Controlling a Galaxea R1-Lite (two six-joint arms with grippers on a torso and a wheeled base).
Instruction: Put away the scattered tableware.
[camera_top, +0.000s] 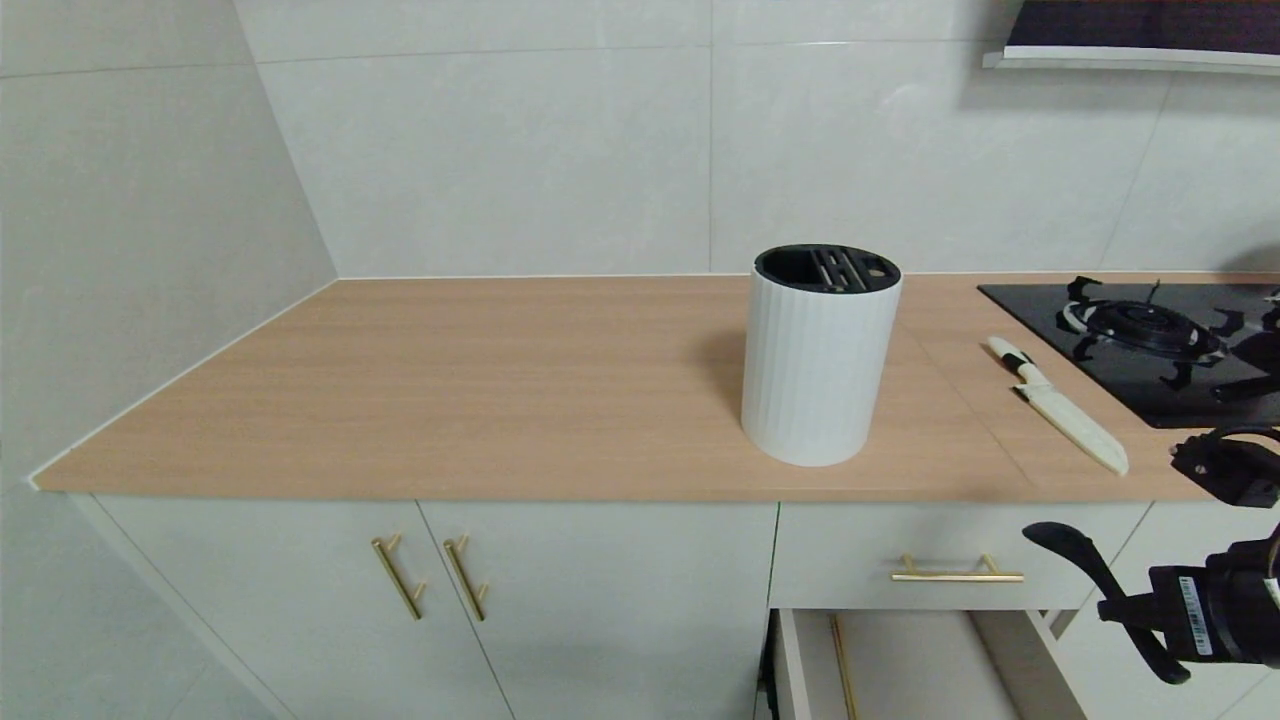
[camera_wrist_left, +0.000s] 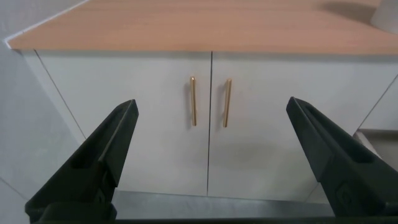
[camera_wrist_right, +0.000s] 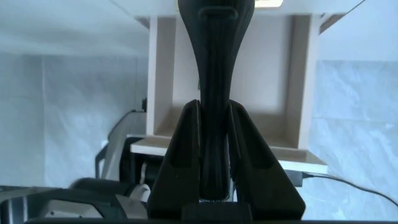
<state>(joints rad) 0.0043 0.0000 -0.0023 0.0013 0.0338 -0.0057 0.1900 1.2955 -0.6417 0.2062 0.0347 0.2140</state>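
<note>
Bright, even light on my feed.
Soft shadow spreads from the white ribbed cylindrical holder (camera_top: 820, 370) toward the wooden countertop's (camera_top: 500, 380) left edge.

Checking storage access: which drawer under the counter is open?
The lower drawer, pulled out with its inside showing; the upper drawer, with the gold handle, is shut.

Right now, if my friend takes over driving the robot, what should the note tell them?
Left gripper: open, empty, low in front of the cabinet doors.
Right gripper: closed on a long black object, below the counter edge, near the open drawer.
Things: the knife lies flat on the counter between the white holder and the stove. The holder stands upright and no handle sticks out of it.
Done: chopsticks are in the open lower drawer.
Left: pick up the knife and stow it, probably in the holder.
</note>
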